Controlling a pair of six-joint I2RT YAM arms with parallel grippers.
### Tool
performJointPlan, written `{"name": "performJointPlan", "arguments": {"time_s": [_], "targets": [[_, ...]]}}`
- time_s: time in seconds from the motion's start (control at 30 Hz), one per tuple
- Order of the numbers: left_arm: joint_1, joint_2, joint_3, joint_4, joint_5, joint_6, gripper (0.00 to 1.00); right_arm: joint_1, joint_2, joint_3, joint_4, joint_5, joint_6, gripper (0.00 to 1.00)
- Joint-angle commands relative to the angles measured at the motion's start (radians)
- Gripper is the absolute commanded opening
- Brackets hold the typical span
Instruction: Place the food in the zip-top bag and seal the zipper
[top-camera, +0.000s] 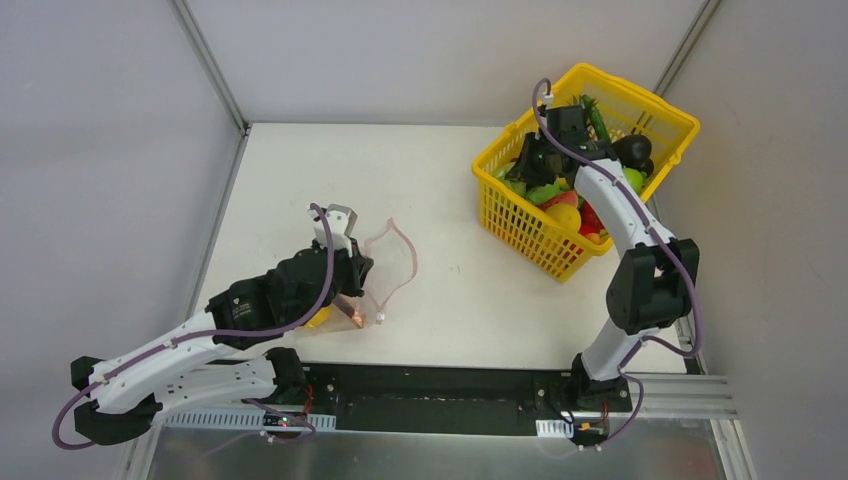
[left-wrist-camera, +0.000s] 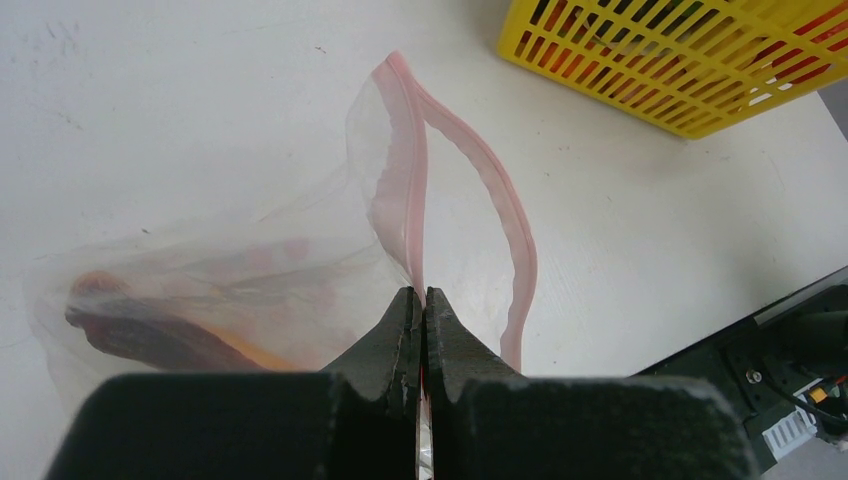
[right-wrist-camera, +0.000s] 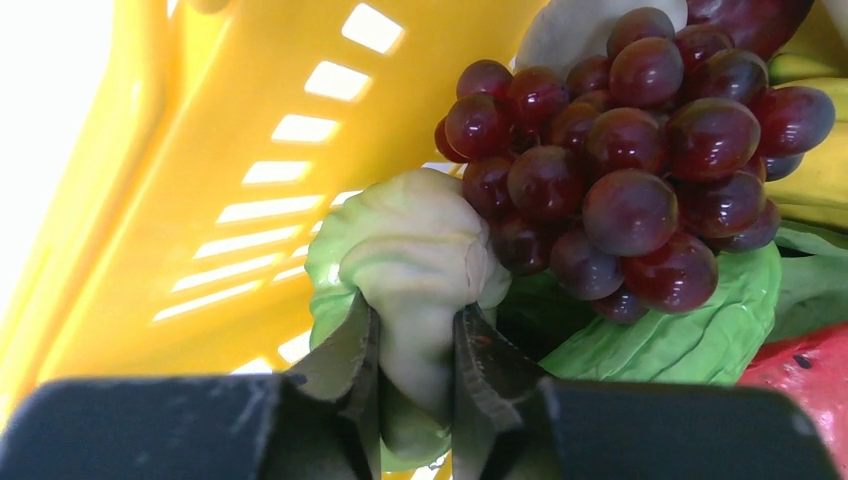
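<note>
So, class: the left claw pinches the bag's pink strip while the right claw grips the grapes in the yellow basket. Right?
Not the grapes: the right wrist view shows the right claw gripping the pale green vegetable beside them in the yellow basket. The rest stands.

1 zip bag (left-wrist-camera: 250, 270), 1 ylw basket (top-camera: 515, 225), 1 grape bunch (right-wrist-camera: 640, 140), 1 grn cabbage (right-wrist-camera: 415, 250).
</note>
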Motion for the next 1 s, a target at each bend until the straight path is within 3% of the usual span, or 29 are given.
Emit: {"name": "performJointPlan", "arguments": {"time_s": [0.0, 0.13, 0.57, 0.73, 0.97], "targets": [[0.010, -0.005, -0.007, 0.028, 0.010, -0.019, 0.00, -0.002, -0.097, -0.027, 0.059, 0.026, 0.007, 0.08], [0.009, -0.004, -0.007, 0.027, 0.008, -0.023, 0.00, -0.002, -0.206, -0.090, 0.146, 0.030, 0.031, 0.00], [0.010, -0.010, -0.010, 0.029, 0.013, -0.032, 0.00, -0.004, -0.494, -0.231, 0.306, 0.083, 0.073, 0.00], [0.010, -0.021, -0.018, 0.033, 0.019, -0.040, 0.00, -0.002, -0.588, -0.267, 0.363, -0.081, 0.116, 0.00], [0.009, -0.051, -0.041, 0.056, 0.022, -0.050, 0.00, 0.009, -0.667, -0.375, 0.494, -0.504, 0.273, 0.00]]}}
